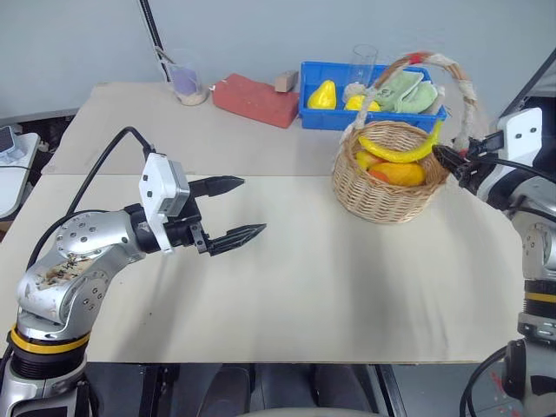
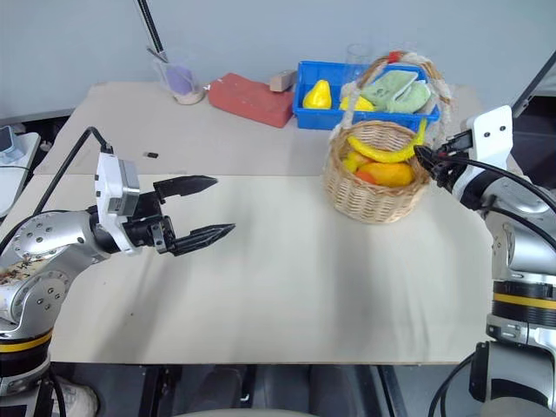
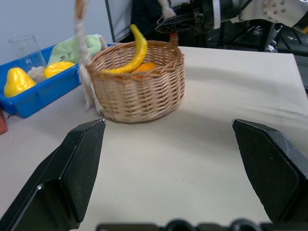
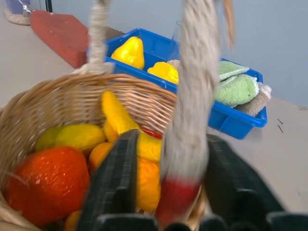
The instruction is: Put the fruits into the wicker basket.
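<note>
The wicker basket [image 1: 382, 198] stands at the table's far right. A curved yellow banana [image 1: 398, 154] lies across its top, over an orange-yellow mango [image 1: 401, 174] and other small fruits. My right gripper [image 1: 443, 160] is at the basket's right rim, pointing into it. In the right wrist view its fingers [image 4: 118, 178] stand apart on either side of the cord-wrapped handle [image 4: 190, 110], with a gap at one side and nothing gripped. My left gripper [image 1: 254, 205] hovers open and empty over the table's left middle, pointing toward the basket [image 3: 139, 91].
A blue bin [image 1: 317, 119] behind the basket holds a yellow pear-shaped fruit [image 1: 322, 94], another yellow fruit and green cloths [image 1: 408, 91]. A red brick [image 1: 254, 100], a cup [image 1: 186, 83] and a clear glass [image 1: 365, 59] stand along the back edge.
</note>
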`<action>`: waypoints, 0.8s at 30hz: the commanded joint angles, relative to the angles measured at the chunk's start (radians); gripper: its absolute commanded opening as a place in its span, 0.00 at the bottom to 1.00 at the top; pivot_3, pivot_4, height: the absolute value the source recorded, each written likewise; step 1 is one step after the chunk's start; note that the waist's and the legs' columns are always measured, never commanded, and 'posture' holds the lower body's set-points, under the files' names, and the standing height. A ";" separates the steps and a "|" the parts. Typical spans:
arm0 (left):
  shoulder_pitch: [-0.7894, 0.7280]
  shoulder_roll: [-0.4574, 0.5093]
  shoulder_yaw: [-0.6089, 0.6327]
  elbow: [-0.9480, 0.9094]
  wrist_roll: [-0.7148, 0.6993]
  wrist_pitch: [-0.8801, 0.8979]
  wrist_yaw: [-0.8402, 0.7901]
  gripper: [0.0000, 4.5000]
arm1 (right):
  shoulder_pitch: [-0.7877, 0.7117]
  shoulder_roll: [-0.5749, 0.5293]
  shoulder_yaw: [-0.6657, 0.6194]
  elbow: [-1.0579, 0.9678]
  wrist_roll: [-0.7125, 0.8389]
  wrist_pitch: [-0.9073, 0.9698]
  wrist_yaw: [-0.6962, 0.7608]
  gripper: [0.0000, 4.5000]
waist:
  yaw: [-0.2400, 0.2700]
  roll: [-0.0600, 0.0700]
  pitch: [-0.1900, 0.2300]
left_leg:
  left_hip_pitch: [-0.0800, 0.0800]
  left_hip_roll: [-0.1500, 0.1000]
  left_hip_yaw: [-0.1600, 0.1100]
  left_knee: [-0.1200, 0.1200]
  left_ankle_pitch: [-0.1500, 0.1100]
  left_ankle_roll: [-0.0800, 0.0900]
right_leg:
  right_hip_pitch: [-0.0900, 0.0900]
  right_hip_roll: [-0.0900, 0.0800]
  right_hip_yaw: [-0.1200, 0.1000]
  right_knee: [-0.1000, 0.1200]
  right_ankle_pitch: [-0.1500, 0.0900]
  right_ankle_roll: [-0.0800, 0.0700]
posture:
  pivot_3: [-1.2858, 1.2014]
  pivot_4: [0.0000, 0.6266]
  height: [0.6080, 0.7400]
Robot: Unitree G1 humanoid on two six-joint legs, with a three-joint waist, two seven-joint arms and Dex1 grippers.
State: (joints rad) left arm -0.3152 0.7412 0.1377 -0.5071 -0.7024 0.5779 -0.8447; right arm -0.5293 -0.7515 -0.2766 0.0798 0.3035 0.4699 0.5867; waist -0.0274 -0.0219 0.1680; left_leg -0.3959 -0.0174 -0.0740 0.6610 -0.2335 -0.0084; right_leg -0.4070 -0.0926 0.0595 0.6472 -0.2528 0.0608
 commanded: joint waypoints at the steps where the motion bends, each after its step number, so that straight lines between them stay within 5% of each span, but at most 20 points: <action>1: 0.003 0.005 0.008 0.000 0.032 -0.030 0.007 1.00 | 0.027 -0.048 -0.078 -0.094 0.059 0.038 0.031 0.79 | 0.004 0.000 0.000 | 0.000 0.000 0.000 0.000 0.000 0.000 | 0.000 0.000 0.000 0.000 0.000 0.000 | 0.52 0.24 0.78; 3: 0.016 0.011 0.007 0.010 0.067 -0.037 0.022 1.00 | 0.060 -0.071 -0.116 -0.135 0.094 0.082 0.047 0.93 | 0.007 0.000 0.000 | 0.001 0.000 0.000 0.000 0.000 0.000 | 0.001 0.000 0.000 0.000 0.000 0.000 | 0.52 0.24 0.78; 10: 0.100 0.055 0.021 0.039 0.189 -0.024 0.074 1.00 | 0.293 -0.234 -0.239 -0.304 0.240 0.252 0.249 0.93 | 0.014 0.000 0.000 | 0.001 0.000 0.000 0.000 0.000 0.000 | 0.002 0.000 0.000 -0.001 0.000 0.000 | 0.52 0.24 0.78; 15: 0.256 0.116 0.116 0.015 0.241 -0.024 0.072 1.00 | 0.466 -0.327 -0.193 -0.422 0.201 0.137 0.423 0.93 | 0.001 0.001 0.000 | 0.005 0.002 0.001 -0.001 0.000 0.000 | 0.004 0.001 0.000 -0.001 0.000 0.000 | 0.52 0.24 0.78; 24: 0.474 0.134 0.260 0.030 0.279 -0.071 0.043 1.00 | 0.457 -0.348 -0.107 -0.366 0.160 0.039 0.515 0.93 | 0.017 0.000 0.000 | 0.006 0.002 0.002 -0.001 0.000 0.000 | 0.004 0.000 0.000 -0.001 -0.001 0.000 | 0.52 0.24 0.78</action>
State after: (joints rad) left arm 0.1629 0.8724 0.3619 -0.4544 -0.4283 0.5293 -0.7989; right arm -0.0605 -1.0778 -0.3732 -0.2884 0.4715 0.5382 1.0904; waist -0.0103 -0.0215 0.1680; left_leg -0.3904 -0.0160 -0.0718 0.6600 -0.2338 -0.0082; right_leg -0.4023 -0.0932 0.0595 0.6458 -0.2534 0.0605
